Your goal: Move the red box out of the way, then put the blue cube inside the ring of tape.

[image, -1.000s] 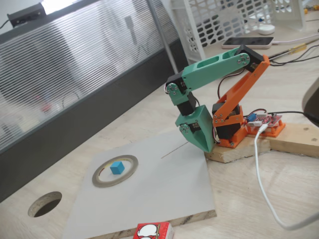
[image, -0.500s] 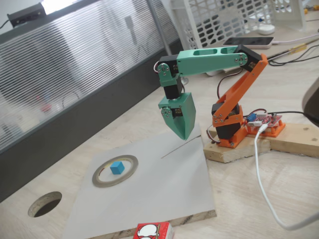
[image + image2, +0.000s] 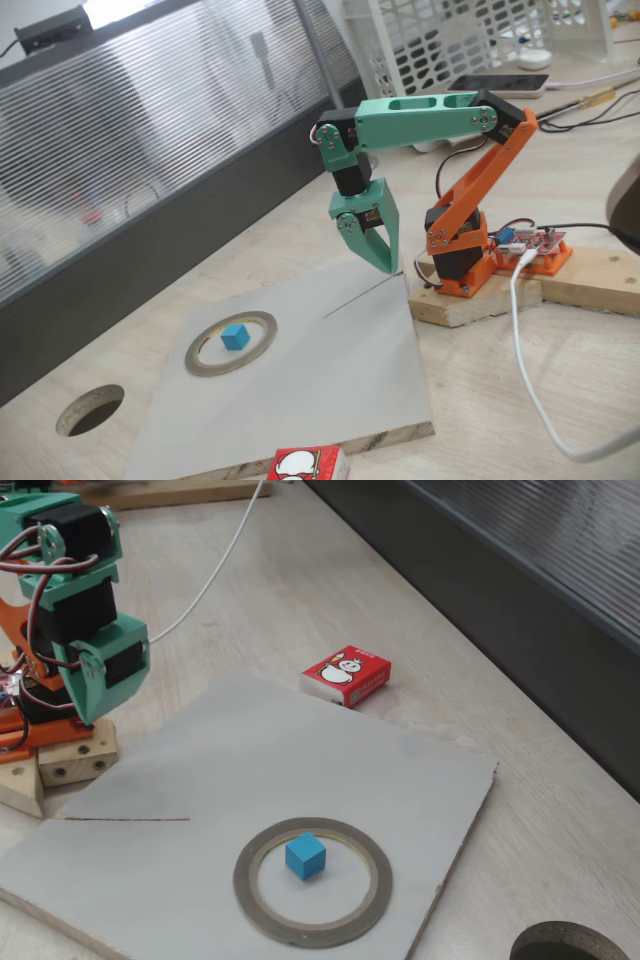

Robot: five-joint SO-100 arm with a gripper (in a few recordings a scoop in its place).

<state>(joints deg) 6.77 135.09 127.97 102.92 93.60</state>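
Task looks finished: blue cube (image 3: 305, 856) sits inside ring of tape (image 3: 313, 882), red box (image 3: 346, 675) well aside; end effector (image 3: 378, 252) empty, fingers seemingly together, only retreat left.

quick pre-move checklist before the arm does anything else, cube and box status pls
1. Blue cube inside the ring of tape: ok, it sits in the hollow centre in both fixed views.
2. Red box out of the way: ok, it lies off the grey board, apart from the ring.
3. Gripper empty: ok, nothing between the fingers.
4. Gripper clear of the ring: ok, it hangs above the board's far corner near the arm's base.
5. Gripper open or shut: shut.
6. Ring flat on the board: ok.
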